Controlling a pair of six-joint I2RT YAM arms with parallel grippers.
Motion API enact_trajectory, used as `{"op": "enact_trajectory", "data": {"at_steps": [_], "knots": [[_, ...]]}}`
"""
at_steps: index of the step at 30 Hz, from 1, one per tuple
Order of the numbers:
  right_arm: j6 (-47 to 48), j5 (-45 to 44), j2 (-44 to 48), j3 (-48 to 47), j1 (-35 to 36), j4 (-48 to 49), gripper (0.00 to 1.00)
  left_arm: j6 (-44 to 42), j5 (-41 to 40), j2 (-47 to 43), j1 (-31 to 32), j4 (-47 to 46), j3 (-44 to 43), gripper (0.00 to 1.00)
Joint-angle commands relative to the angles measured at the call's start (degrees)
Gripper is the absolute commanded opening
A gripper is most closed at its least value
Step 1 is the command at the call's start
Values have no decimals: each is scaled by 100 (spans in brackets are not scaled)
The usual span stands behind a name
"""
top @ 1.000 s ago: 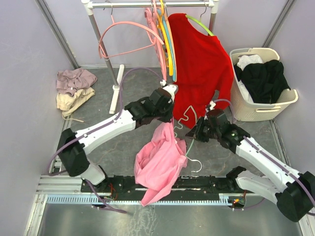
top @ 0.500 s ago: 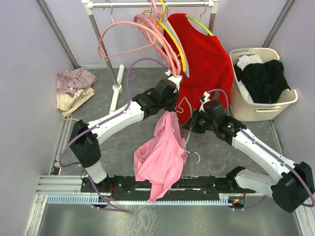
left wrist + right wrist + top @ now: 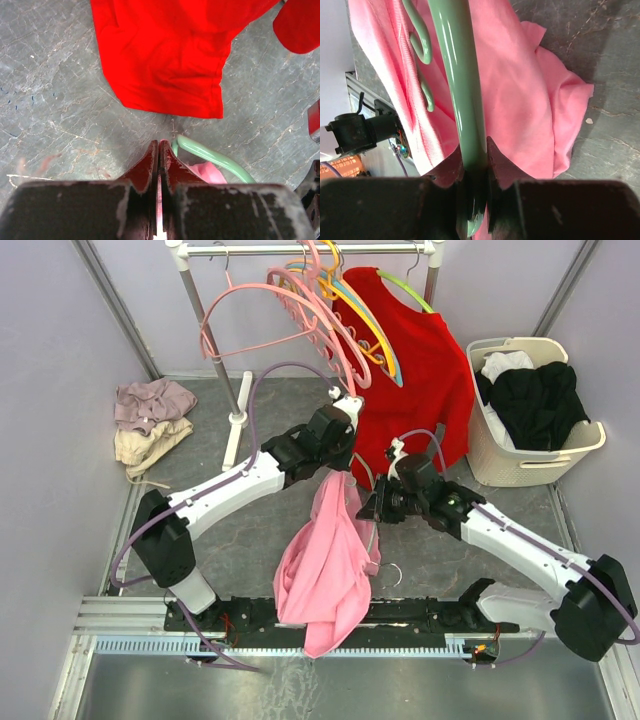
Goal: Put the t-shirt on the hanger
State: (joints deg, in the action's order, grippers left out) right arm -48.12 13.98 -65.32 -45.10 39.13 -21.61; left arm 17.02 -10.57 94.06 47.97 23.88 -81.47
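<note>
We are logging the basket (image 3: 520, 468) holding black and white clothes (image 3: 540, 405). Left hand (image 3: 158, 150) is pinching the t-shirt (image 3: 325, 560), right hand (image 3: 472, 160) clamping the hanger (image 3: 457, 75); red shirt (image 3: 410, 380) hanging just behind.

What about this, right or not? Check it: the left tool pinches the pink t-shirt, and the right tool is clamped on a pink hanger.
One thing is wrong: the hanger in the right tool is pale mint-green, not pink, as the right wrist view shows. The left tool does pinch the pink t-shirt.
</note>
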Motion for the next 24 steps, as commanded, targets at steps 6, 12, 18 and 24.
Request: {"op": "enact_trajectory", "data": {"at_steps": [6,12,18,24], "knots": [[203,784,-198,21,406,198,1,-274,-153,-388,-24,-898,2,3],[196,908,-379,54,454,315,1,-383,-196,-543,-25,-989,28,3],[295,938,-363,-45,518,218,1,-477,-208,-612,-25,-1011,2,3],[361,934,-341,-154,627,196,1,-567,-10,-546,-24,-1046,-92,3]]}}
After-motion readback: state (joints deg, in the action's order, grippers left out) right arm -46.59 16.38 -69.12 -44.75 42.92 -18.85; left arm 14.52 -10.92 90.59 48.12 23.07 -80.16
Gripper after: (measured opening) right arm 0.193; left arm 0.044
